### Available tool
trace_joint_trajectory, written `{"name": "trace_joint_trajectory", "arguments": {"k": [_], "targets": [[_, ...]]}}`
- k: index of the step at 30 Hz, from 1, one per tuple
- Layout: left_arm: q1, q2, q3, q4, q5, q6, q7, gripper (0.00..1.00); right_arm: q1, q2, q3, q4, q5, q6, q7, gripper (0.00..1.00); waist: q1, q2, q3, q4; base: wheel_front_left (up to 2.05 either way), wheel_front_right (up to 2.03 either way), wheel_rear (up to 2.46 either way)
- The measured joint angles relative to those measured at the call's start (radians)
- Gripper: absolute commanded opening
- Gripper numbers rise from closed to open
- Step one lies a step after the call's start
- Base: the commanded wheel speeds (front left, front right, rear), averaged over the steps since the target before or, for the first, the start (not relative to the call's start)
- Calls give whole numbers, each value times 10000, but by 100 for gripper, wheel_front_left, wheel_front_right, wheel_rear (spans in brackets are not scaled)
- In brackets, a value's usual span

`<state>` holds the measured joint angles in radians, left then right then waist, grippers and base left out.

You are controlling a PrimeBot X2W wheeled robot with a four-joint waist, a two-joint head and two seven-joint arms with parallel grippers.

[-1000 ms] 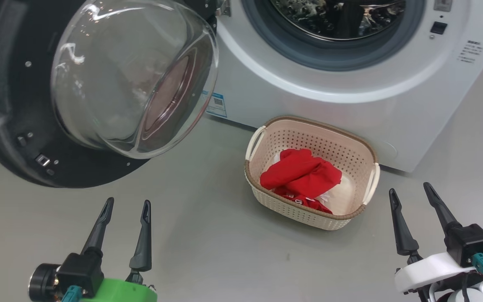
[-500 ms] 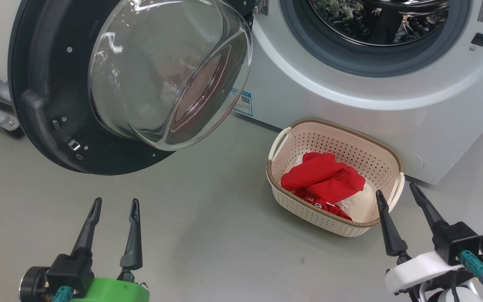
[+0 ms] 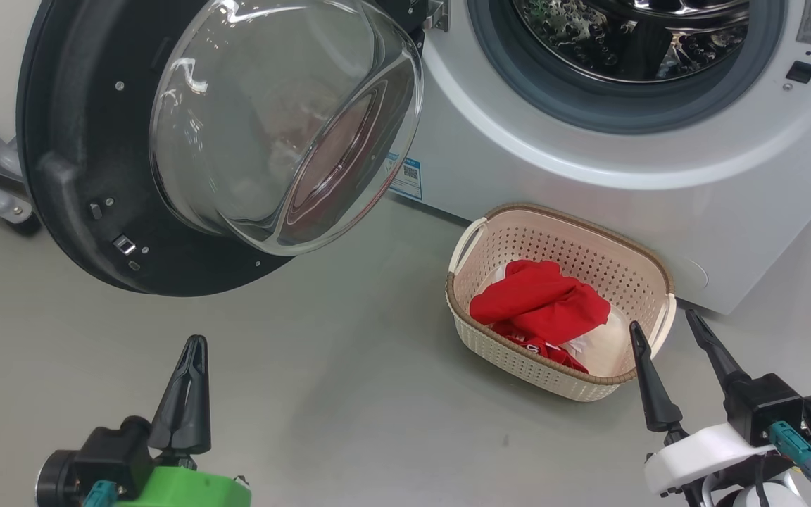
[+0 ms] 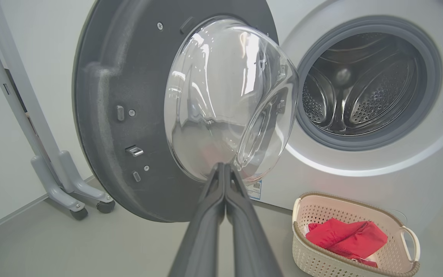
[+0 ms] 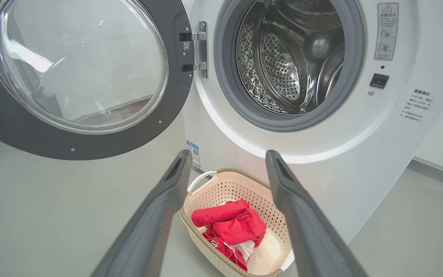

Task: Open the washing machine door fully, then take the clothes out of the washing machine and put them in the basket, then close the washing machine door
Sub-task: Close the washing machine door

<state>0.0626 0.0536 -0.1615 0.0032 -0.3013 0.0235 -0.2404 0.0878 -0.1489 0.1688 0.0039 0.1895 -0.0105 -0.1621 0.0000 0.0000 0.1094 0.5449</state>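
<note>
Door work looks half done: the washing machine door (image 3: 82,141) hangs swung wide at the left, its glass bowl (image 3: 272,120) bulging toward me, so I count the opening step finished. Below it, over bare floor (image 3: 349,394), my left pincer (image 3: 193,345) is clenched on nothing, fingers (image 3: 184,401) pressed together and aimed at the door's lower rim. Further right, the washing machine (image 3: 518,176) shows a drum (image 5: 294,57) with no fabric that I can see. The basket (image 3: 518,355) sits on the floor close in front of the machine's base. The clothes (image 3: 539,303) lie red and bunched inside it, so I judge the unloading done. My right pincer (image 3: 662,320) hovers released just beside the basket's right end. Only closing the door is left. Against half a second ago, the left fingers have gone from apart to shut. The right pincer is unchanged, and door and basket lie as they did.
</note>
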Motion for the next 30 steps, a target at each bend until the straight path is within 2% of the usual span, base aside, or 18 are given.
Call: {"name": "trace_joint_trajectory", "arguments": {"k": [2,5,11,14,18,20,21,27,30], "targets": [[0,-8,13,-12,-251,-52,0,0,0,2,4,0,0,-4,0,100,0,0,-8,-2,0,0,0],[0,-44,140,-109,-1329,-345,-75,0,1,4,13,0,0,-8,27,100,0,0,-9,0,0,0,0],[-1,-79,376,-510,-4270,-1231,-77,0,5,0,25,-38,0,-10,71,100,0,0,41,11,0,0,0],[-5,-79,433,-811,-6462,-1300,-86,0,5,-12,25,-36,0,-10,84,100,0,0,77,22,0,0,0],[-15,-88,518,-1446,-8564,-1411,-88,0,5,-17,23,-44,-2,-10,88,100,0,0,118,31,0,0,0],[-72,-100,786,-1728,-9505,-1436,-90,0,5,-25,21,-73,-2,-10,119,100,0,0,142,38,0,0,0],[-289,-107,1214,-1921,-10161,-1436,-113,0,4,-36,15,-100,-2,-10,119,100,0,0,170,48,0,0,0],[-818,-88,2213,-2385,-10995,-1436,125,0,3,-92,-10,-236,-58,-13,163,100,0,0,295,70,0,0,0],[-1078,339,2849,-2395,-11380,-1436,399,0,1,-132,-40,-314,-63,-19,207,100,0,0,394,83,0,0,0]]}}
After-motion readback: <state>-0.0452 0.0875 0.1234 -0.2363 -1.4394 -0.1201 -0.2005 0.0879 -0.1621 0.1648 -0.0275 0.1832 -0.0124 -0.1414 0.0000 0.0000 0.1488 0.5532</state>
